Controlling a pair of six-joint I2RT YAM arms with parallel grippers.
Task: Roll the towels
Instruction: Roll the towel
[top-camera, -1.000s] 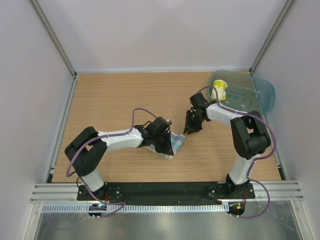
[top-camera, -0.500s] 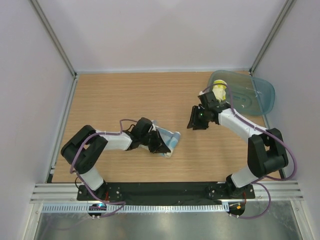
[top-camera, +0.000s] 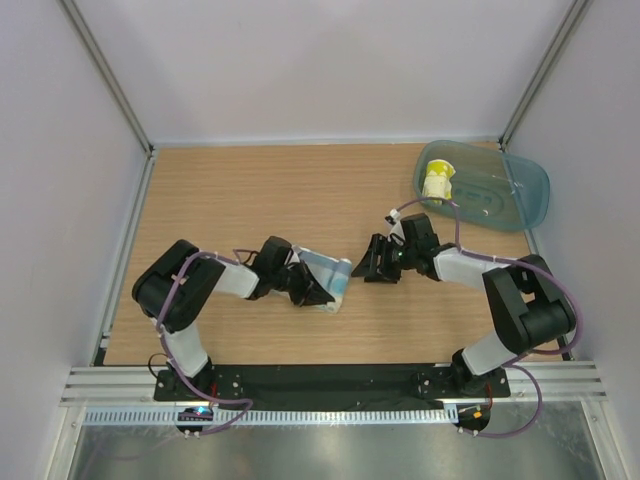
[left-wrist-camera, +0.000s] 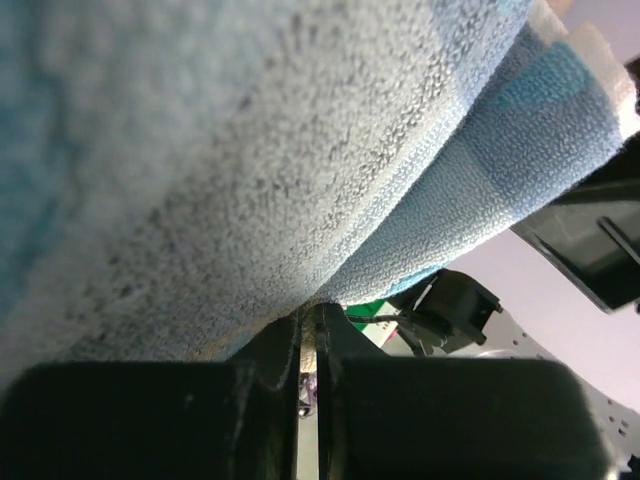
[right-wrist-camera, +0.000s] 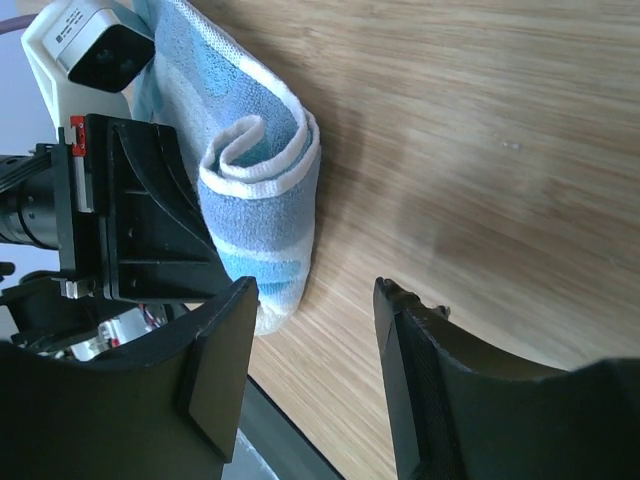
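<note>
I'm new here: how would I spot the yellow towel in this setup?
Look at the wooden table, then its far right corner, where a translucent teal tray sits. The yellow towel is the small roll at the tray's left end. The light blue towel, the only other one, sits out on the wood near the table's middle.

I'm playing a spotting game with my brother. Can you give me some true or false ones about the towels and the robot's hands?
1. The blue towel is curled into a roll. True.
2. The right gripper is squeezing the blue towel. False: its jaws are open and empty, just short of the towel.
3. The yellow towel sits in the teal tray. True.
4. The left gripper is wide open. False: it is shut on the blue towel.
</note>
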